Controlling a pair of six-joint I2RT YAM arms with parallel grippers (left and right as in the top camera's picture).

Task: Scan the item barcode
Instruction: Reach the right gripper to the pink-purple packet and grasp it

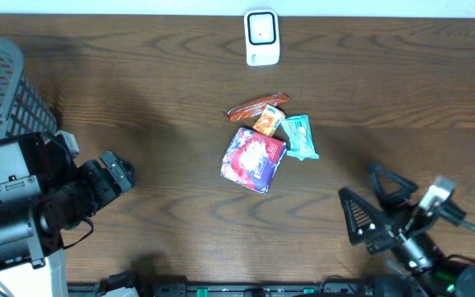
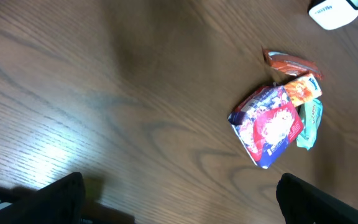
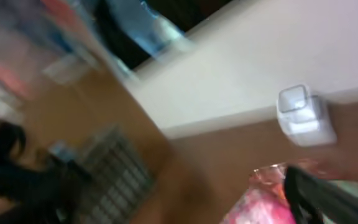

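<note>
Both grippers gape wide and hold nothing; packets lie mid-worktop, apart from each.

Small heap on the brown worktop (image 1: 163, 91): a red and blue packet (image 1: 254, 159) at the front, an orange packet (image 1: 269, 120) and a teal packet (image 1: 298, 137) touching its far edge, a reddish wrapper (image 1: 258, 106) behind them. The left gripper (image 1: 118, 172) sits well to the heap's left, near a grey basket (image 1: 7, 91). The right gripper (image 1: 357, 181) sits nearer, off the heap's front right corner, touching none of it. A white scanner (image 1: 262, 37) stands at the far edge, straight beyond the heap. Right wrist view is blurred; barcode side cannot be told.
</note>
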